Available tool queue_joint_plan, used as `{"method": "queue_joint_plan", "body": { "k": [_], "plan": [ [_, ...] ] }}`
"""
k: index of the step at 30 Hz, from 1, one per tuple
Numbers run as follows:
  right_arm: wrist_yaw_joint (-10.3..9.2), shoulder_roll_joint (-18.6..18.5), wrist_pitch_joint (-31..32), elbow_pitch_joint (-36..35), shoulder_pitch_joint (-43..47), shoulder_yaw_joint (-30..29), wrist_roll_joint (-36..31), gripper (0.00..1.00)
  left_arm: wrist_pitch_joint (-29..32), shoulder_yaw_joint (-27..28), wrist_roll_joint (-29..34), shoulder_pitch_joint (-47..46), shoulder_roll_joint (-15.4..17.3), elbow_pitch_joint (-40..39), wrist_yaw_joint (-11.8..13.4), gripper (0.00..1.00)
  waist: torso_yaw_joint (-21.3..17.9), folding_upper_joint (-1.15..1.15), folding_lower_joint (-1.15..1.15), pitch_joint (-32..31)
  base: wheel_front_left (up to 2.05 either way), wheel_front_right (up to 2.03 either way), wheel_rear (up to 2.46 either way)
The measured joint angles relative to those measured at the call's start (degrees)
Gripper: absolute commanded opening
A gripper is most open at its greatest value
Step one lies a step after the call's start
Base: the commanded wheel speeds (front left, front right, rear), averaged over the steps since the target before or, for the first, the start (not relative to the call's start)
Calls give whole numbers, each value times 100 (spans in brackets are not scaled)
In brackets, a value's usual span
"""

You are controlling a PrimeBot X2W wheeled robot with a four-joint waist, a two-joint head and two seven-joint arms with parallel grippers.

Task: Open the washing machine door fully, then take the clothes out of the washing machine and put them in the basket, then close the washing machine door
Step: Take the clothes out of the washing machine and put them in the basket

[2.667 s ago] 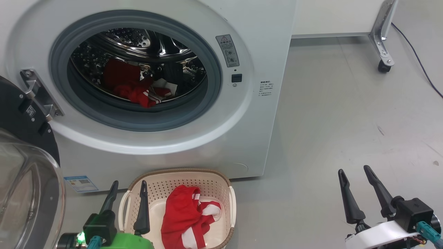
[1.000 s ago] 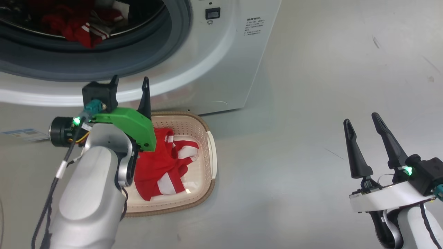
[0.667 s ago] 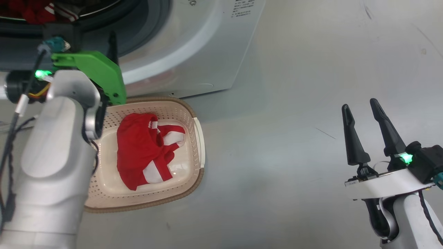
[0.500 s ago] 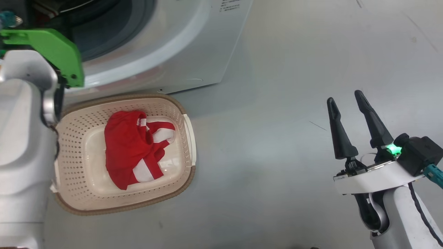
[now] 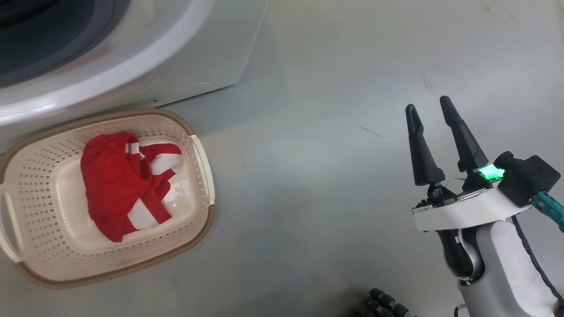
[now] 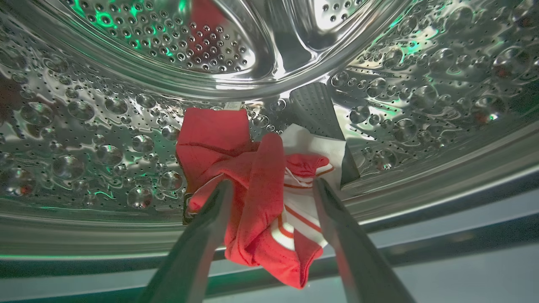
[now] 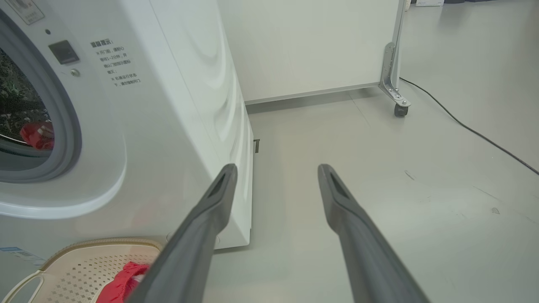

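Note:
My left gripper (image 6: 273,183) is inside the steel drum (image 6: 84,126) of the washing machine (image 5: 176,57). It is open, with one finger on each side of the bunched red and white clothes (image 6: 210,139) lying at the drum's bottom. Another red garment with white stripes (image 5: 110,185) lies in the cream basket (image 5: 203,163) on the floor in front of the washer. My right gripper (image 5: 427,104) hangs open and empty over the floor to the basket's right. The washing machine door is out of view.
In the right wrist view, my right gripper (image 7: 277,166) points past the washing machine's corner (image 7: 236,126) toward grey floor. A white panel on a castor (image 7: 398,110) and a black cable (image 7: 463,126) are behind. A dark ribbed part (image 5: 387,304) shows at the bottom edge.
The head camera has swung down and to the right. My left arm has moved from the basket into the drum opening and left the head view. The right gripper stays open.

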Motion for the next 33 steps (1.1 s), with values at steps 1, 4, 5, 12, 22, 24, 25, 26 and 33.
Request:
{"method": "queue_joint_plan", "body": {
  "k": [1, 4, 5, 12, 22, 24, 25, 26, 33],
  "plan": [
    [0, 4, 0, 2, -28, 11, 31, 100, 77, 16, 8, -40, 34, 7, 0, 100, -43, 0, 0, 44, 0, 0, 0],
    [1, 7, 0, 7, -110, 5, 94, 100, 253, 45, 58, -127, 45, 13, 0, 100, -156, 0, 0, 177, 0, 0, 0],
    [0, 7, 0, 15, -133, 5, 113, 100, 298, 78, 85, -143, 45, 16, 0, 100, -189, 0, 0, 220, 0, 0, 0],
    [0, 7, 0, 55, -247, -24, 183, 100, 587, 327, 356, -265, 147, 113, 0, 100, -345, 0, 0, 482, 0, 0, 0],
    [1, -9, 0, 122, -460, 22, 234, 100, 1094, 361, 817, -342, 208, 208, 0, 1, -350, 0, 0, 619, 0, 0, 0],
    [1, -12, 0, 124, -471, 23, 235, 100, 1185, 412, 850, -375, 205, 209, 0, 0, -349, 0, 0, 628, 0, 0, 0],
    [1, -14, 0, 126, -476, 24, 235, 100, 1187, 425, 871, -391, 204, 202, 0, 0, -348, 0, 0, 631, 0, 0, 0],
    [1, -15, 0, 129, -482, 26, 236, 100, 1232, 431, 890, -402, 203, 196, 0, 0, -347, 0, 0, 636, 0, 0, 0],
    [0, -45, 0, 156, -545, 19, 244, 100, 1285, 447, 992, -404, 120, 35, 0, 0, -330, 0, 0, 649, 0, 0, 0]
  ]
}}
